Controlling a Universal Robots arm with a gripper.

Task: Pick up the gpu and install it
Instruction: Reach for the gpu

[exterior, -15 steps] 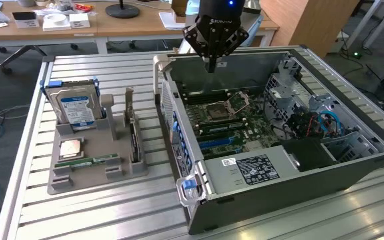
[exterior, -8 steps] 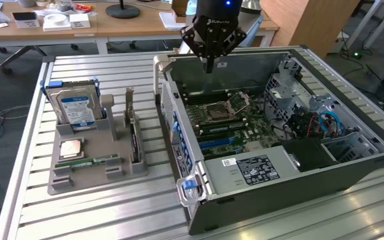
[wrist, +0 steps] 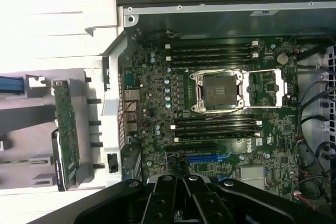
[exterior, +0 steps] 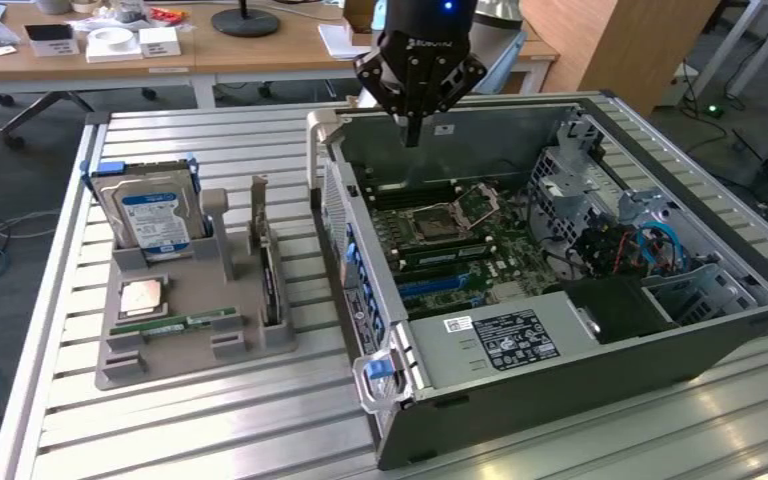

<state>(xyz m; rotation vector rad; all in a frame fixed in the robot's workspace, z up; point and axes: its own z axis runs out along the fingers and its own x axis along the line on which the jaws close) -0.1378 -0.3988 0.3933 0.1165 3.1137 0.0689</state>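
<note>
the gripper (wrist: 182, 182), jaws clenched on nothing, hangs over the open case (exterior: 558, 385); the gpu (exterior: 271, 290) stands in its holder (exterior: 197, 345) beside. a good grasp, i think, takes its top edge squarely.

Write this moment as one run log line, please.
gripper: shut, empty | place: over the open case | gpu: upright in the gray holder, outside the case | install: not done

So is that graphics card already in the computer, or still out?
Still out: the gpu stands on edge in the gray holder beside the open case, away from the shut claw.
</note>
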